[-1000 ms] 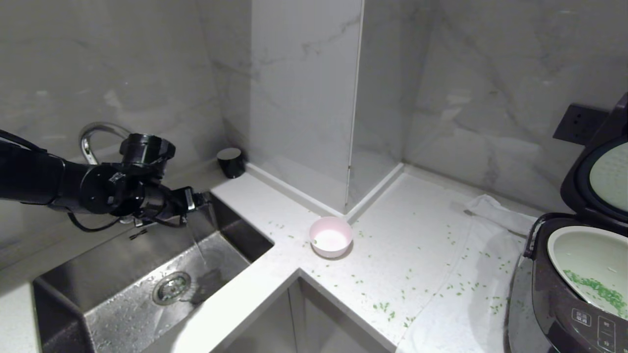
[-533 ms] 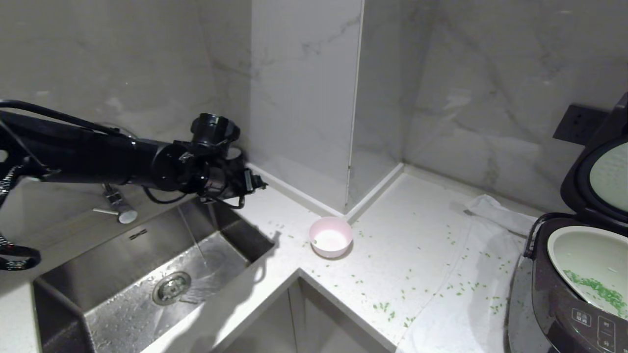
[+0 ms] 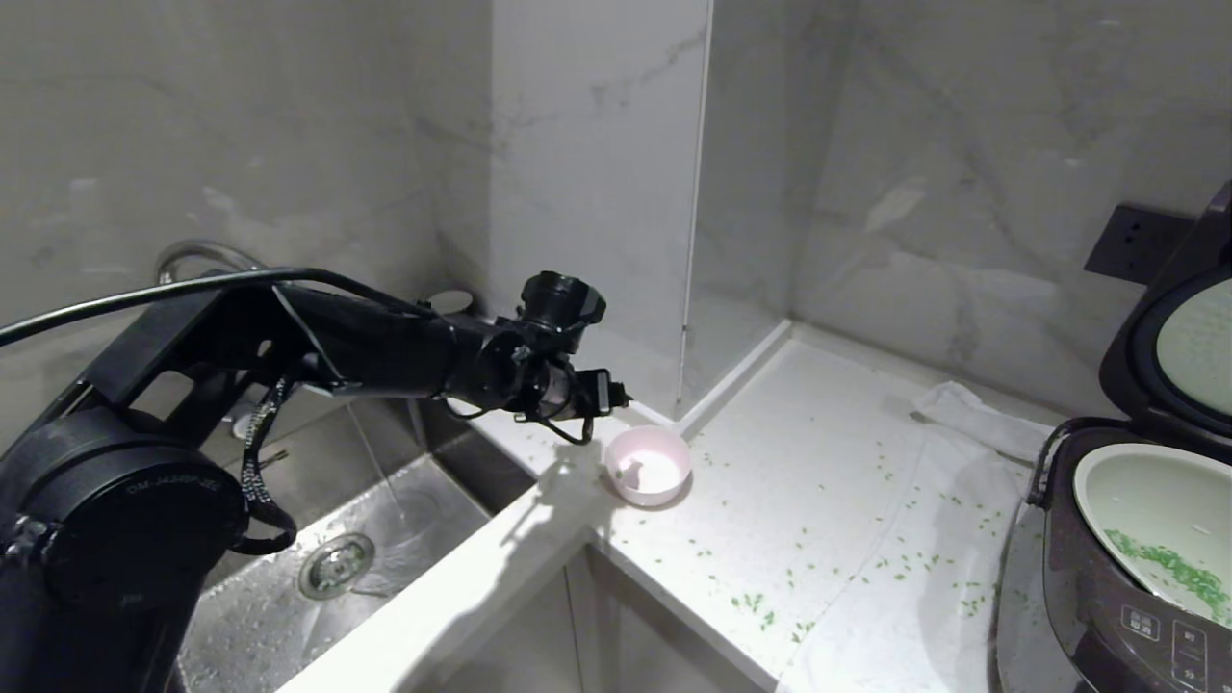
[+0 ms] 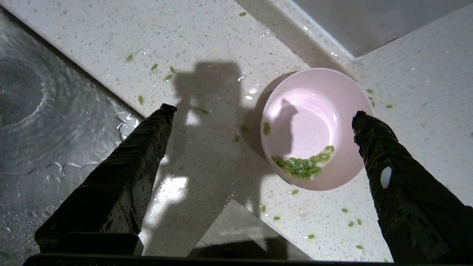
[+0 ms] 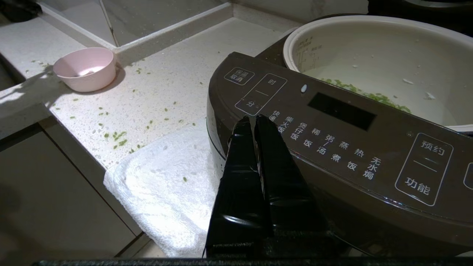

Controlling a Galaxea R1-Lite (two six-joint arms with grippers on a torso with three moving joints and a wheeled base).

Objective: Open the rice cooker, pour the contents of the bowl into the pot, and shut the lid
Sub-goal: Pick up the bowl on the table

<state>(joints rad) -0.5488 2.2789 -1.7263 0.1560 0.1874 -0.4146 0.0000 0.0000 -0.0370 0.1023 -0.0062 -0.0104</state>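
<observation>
The pink bowl (image 3: 651,469) stands on the white counter near the sink corner. Chopped green contents (image 4: 301,166) lie along one side of its bottom. My left gripper (image 3: 619,394) hovers just above the bowl's left rim, open and empty. In the left wrist view the gripper (image 4: 264,111) has the bowl (image 4: 314,125) between its fingers, nearer one of them. The rice cooker (image 3: 1107,587) sits at the right with its lid (image 3: 1179,337) raised. Green bits lie in the pot (image 3: 1160,510). My right gripper (image 5: 251,120) is shut, parked at the cooker's front panel (image 5: 332,122).
Water runs from a faucet (image 3: 188,258) into the steel sink (image 3: 337,563) on the left. Green bits (image 3: 756,604) are scattered over the counter. A white towel (image 3: 972,416) lies beside the cooker. A wall column stands behind the bowl.
My left arm has swung right from over the sink to just above the bowl, staying open. The bowl, cooker and right gripper have not moved.
</observation>
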